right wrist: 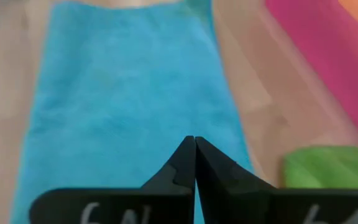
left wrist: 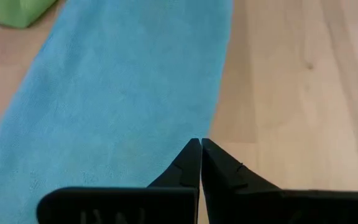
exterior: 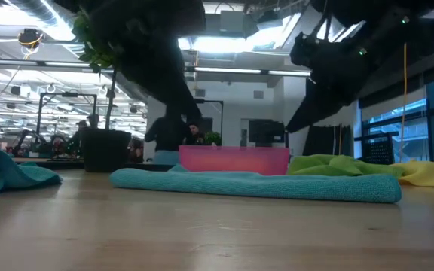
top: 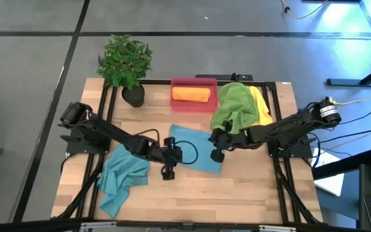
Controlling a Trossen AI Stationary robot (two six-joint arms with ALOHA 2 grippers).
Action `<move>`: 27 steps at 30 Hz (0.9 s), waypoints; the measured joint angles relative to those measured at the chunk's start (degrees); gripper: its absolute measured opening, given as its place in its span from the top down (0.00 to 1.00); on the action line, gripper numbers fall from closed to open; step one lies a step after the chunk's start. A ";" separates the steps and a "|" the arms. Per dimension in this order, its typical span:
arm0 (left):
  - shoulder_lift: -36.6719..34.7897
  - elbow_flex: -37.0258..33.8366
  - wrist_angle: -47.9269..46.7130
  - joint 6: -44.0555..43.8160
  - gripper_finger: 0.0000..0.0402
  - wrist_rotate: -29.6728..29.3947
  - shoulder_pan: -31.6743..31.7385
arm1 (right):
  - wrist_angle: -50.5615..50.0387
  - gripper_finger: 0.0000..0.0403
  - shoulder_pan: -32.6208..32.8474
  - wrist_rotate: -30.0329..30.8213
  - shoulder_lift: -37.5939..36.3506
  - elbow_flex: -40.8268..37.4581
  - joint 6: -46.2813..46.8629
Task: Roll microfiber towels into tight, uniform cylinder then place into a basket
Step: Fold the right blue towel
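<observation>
Grey floor (top: 31, 71), bright ceiling lights (exterior: 224, 45)

- The left arm (top: 108, 134) is showing as matte black jointed links, with a thin black cable looping beside its wrist.
- The right arm (top: 288, 129) is looking equally dark, carrying a pale round cap near its base.
- The left gripper (left wrist: 200, 149) is tapering into black wedge-shaped fingers.
- The right gripper (right wrist: 195, 144) is bearing pale markings, possibly lettering.

The front strip of the tabletop (top: 237, 193) lies bare in the middle and on the right, so a tool can pass there freely. At the back, the potted plant (top: 126, 62) stands just beside the basket (top: 194, 103). On the basket's other side a green towel (top: 232, 106) is heaped (it touches the basket's wall) and narrows the approach.
</observation>
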 joint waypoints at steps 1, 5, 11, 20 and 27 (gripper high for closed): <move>0.34 0.00 0.00 -0.04 1.00 -0.14 0.19 | -1.16 0.98 -0.02 0.80 0.00 0.18 0.04; 2.57 0.01 0.47 -1.43 1.00 1.25 1.02 | -2.15 0.98 -0.07 2.11 0.00 -0.59 1.47; 5.74 0.00 0.08 -1.98 1.00 8.99 1.41 | -6.87 0.99 -1.46 -1.73 0.00 -1.21 3.66; 6.50 0.00 -2.49 -5.72 1.00 10.72 1.40 | -9.01 0.99 -3.73 -1.71 1.81 -2.05 5.92; 6.50 0.00 -5.27 -6.03 1.00 9.68 1.41 | -8.47 0.99 -5.62 -1.73 7.47 -2.37 5.89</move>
